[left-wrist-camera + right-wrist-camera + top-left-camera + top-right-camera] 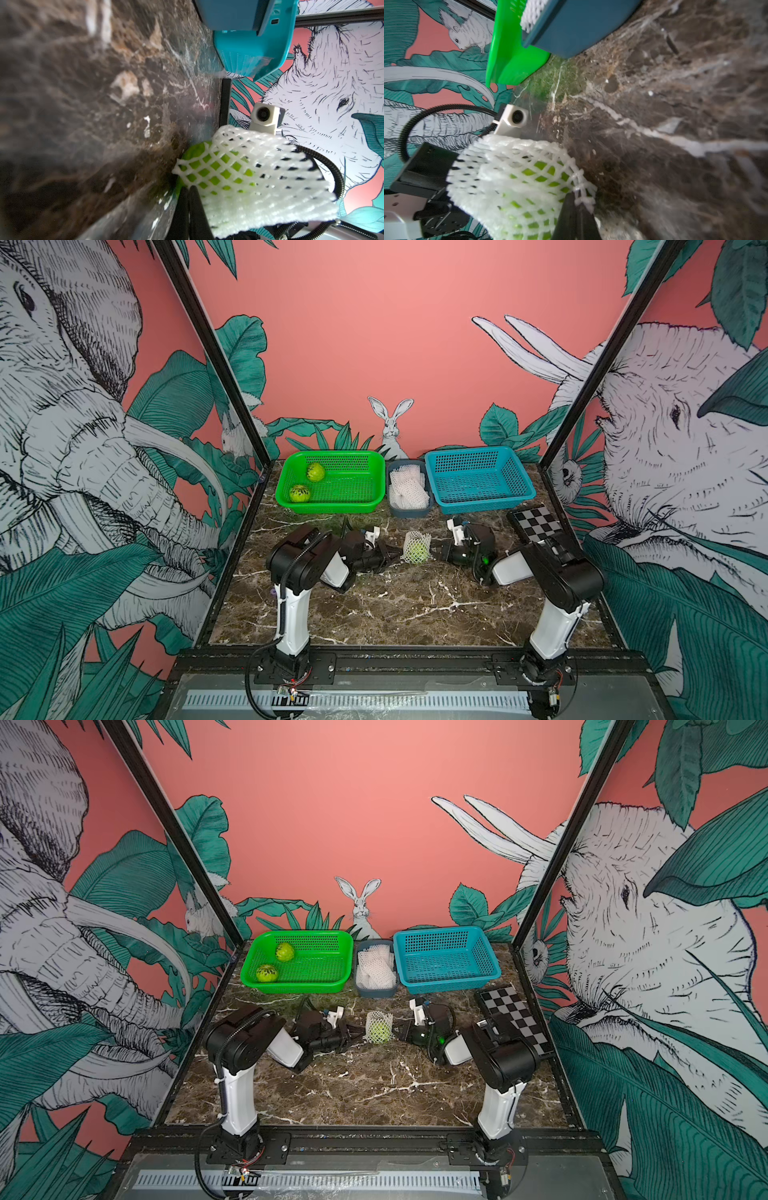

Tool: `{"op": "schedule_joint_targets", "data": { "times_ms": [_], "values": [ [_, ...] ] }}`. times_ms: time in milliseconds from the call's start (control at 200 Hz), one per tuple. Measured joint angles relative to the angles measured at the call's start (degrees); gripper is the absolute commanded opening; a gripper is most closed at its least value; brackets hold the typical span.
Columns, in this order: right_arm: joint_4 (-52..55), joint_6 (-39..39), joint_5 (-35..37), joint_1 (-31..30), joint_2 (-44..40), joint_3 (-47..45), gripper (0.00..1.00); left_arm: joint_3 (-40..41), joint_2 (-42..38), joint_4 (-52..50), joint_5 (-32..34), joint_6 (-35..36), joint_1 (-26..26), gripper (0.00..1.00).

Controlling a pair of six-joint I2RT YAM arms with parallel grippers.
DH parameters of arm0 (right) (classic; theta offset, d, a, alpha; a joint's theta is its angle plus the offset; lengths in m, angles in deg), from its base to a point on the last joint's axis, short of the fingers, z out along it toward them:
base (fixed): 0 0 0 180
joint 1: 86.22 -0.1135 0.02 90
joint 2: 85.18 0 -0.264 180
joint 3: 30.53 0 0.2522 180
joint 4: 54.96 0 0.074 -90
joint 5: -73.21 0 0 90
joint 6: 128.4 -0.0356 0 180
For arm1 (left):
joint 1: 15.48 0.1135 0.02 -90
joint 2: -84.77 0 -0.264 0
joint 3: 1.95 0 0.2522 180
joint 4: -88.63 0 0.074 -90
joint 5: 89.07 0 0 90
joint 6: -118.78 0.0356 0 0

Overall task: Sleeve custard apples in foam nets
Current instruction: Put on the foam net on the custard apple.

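One custard apple (419,551) partly sleeved, my left claw (395,558) and right claw (433,552) both clenched on its foam net (414,540); two other apples (316,472) remain bare in the green basket (332,507).

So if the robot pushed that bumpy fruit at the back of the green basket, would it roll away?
Probably. The custard apple looks round, so a nudge would likely roll it until the wall of the green basket stops it. Its bumpy skin might slow it slightly. The one on the table inside a foam net would probably roll less.
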Motion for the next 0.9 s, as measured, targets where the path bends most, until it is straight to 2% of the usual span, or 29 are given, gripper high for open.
{"op": "schedule_joint_targets", "data": {
  "times_ms": [325, 735, 820, 900],
  "values": [
    [6.12, 3.56, 2.67, -1.51, -1.49, 0.63, 0.0, 0.39, -1.57, -2.62, 0.28, 4.44, -0.98, 0.0],
    [18.95, 7.52, 3.87, -2.54, -1.42, 6.47, 0.0, 0.68, -8.94, -14.91, 1.62, 13.84, -2.27, 0.0],
    [19.21, 7.65, 3.56, -2.56, -1.31, 6.69, 0.11, 0.59, -9.66, -16.72, 1.81, 15.26, -2.47, 0.0],
    [19.08, 7.61, 3.34, -2.54, -1.31, 6.67, 0.18, 0.5, -9.7, -17.66, 1.95, 16.09, -2.58, 0.0]
  ]
}}
